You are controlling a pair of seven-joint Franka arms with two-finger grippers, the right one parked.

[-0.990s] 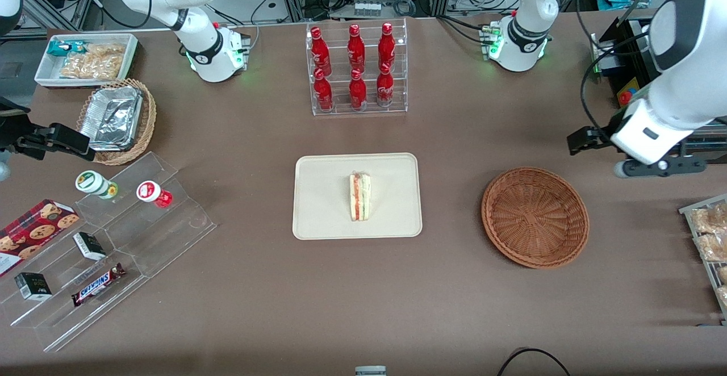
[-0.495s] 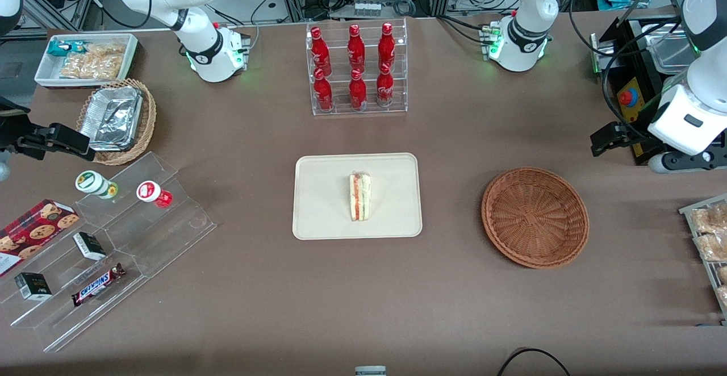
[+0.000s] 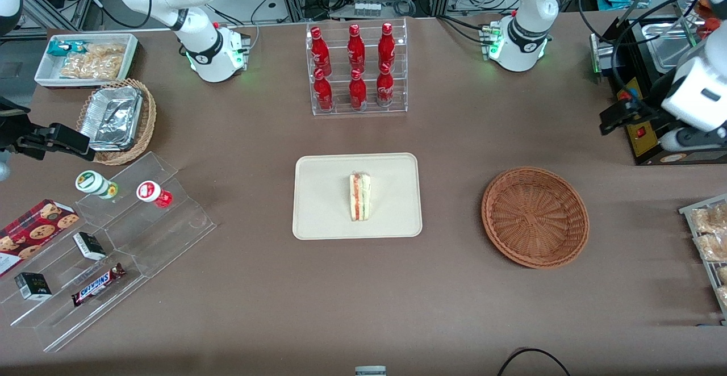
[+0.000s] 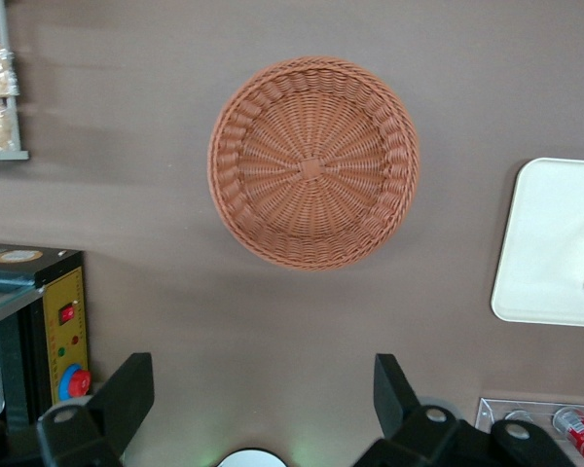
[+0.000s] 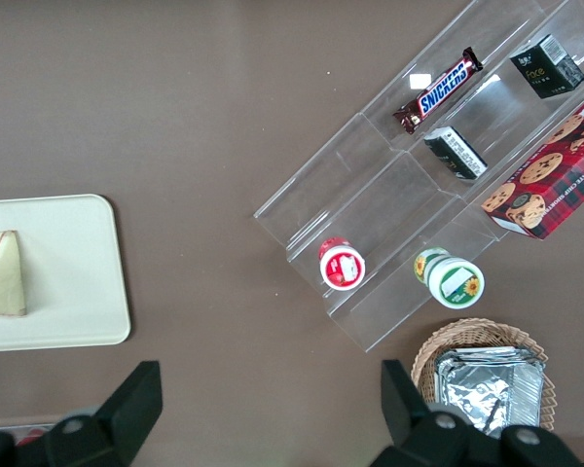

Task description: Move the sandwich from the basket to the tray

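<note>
The sandwich (image 3: 360, 197), a white bread wedge with red-orange and green layers, lies on the cream-beige tray (image 3: 324, 194) at mid-table. The round reddish-brown basket (image 3: 535, 217) stands empty beside the tray, toward the working arm's end. My gripper (image 3: 616, 117) hangs above the table, farther from the front camera than the basket and close to a black box. In the left wrist view the gripper (image 4: 261, 384) is open with only bare table between its fingers; the basket (image 4: 313, 161) and a corner of the tray (image 4: 550, 243) show there. The right wrist view shows the sandwich (image 5: 2, 277) on the tray (image 5: 68, 263).
A clear rack of red bottles (image 3: 356, 69) stands farther back than the tray. A black box with a red button (image 3: 642, 132) sits by my gripper. A wire rack of snacks (image 3: 710, 239) lies at the working arm's end. A stepped acrylic shelf (image 3: 113, 245) and a foil-tray basket (image 3: 116, 120) lie toward the parked arm's end.
My gripper has drawn away from the basket, moving mostly upward. The sandwich, tray and basket have not moved.
</note>
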